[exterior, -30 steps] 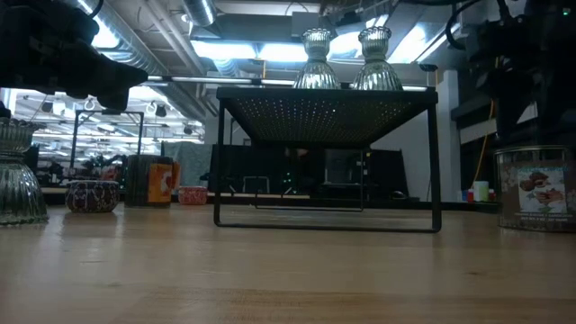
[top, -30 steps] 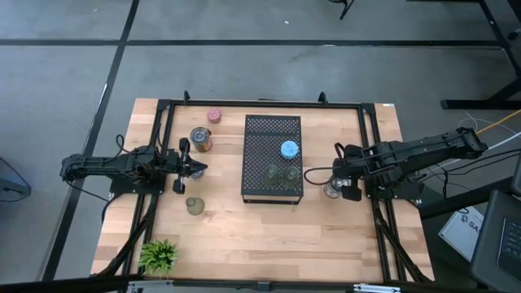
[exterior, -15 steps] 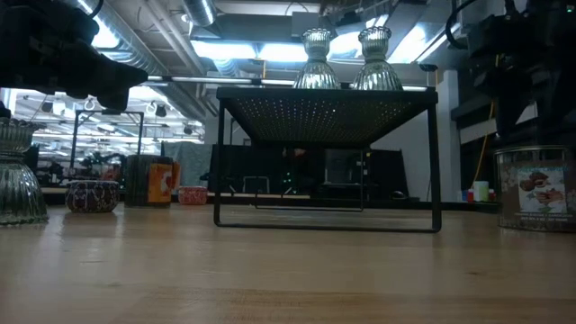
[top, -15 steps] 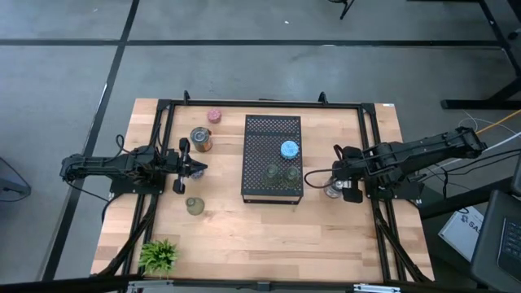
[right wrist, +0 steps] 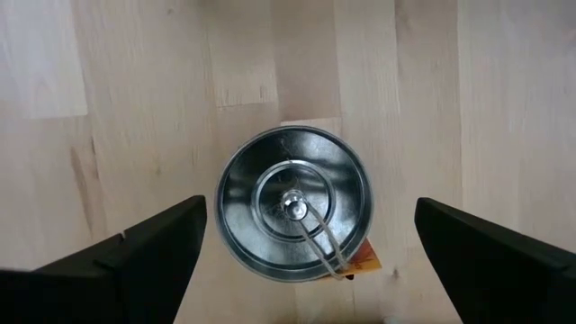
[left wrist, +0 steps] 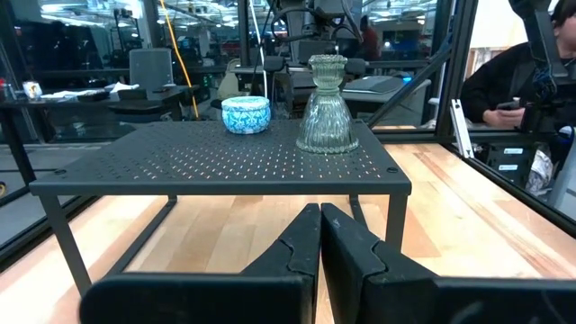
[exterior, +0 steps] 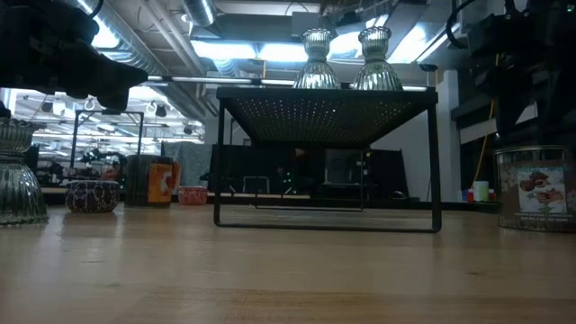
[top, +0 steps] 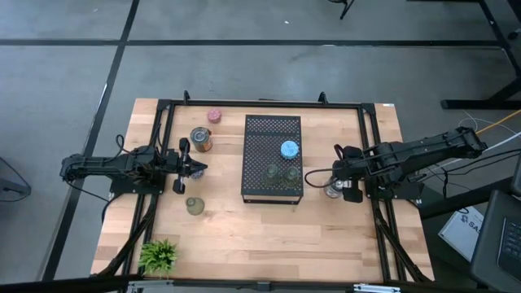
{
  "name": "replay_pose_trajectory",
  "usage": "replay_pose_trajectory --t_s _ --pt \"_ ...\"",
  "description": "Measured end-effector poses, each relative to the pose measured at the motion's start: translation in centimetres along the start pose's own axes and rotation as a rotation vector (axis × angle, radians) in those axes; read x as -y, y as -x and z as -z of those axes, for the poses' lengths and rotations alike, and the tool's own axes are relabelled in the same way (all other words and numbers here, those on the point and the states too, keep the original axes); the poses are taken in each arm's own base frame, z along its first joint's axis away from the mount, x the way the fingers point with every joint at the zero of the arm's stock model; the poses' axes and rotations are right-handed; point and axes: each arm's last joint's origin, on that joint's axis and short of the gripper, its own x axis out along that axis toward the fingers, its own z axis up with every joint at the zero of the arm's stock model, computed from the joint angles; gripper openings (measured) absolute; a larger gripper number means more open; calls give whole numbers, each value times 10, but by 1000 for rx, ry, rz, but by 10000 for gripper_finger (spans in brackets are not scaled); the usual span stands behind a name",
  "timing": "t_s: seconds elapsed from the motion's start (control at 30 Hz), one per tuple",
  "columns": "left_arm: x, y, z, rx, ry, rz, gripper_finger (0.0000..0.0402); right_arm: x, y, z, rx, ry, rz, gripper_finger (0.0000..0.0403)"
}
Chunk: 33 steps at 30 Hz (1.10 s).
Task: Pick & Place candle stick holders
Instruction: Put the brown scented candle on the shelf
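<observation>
I have right gripper (right wrist: pixel 297 229) poised above metal-lidded tin on table beside black tray (top: pixel 273 130), fingers spread wide, nothing held, likely lining up grasp. Left gripper (left wrist: pixel 320 236) parked, fingers pressed together, empty.

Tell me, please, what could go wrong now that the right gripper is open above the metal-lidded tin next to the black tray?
1. The right gripper is open directly over the metal-lidded tin, fingers wide on both sides. If it descends off-centre, a finger could strike the rim and tip the tin.
2. The tin stands close to the black tray; a sideways push might knock it against the tray's leg.
3. Two glass holders already stand on the tray, so placing another item may bump them.
</observation>
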Motion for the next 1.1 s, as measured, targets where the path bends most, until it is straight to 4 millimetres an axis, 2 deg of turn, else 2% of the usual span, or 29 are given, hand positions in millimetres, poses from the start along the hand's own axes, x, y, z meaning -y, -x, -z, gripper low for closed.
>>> replay_pose_trajectory --t_s 1.1 --pt "0 0 0 0 0 0 6 1 -1 -1 3 -64 46 400"
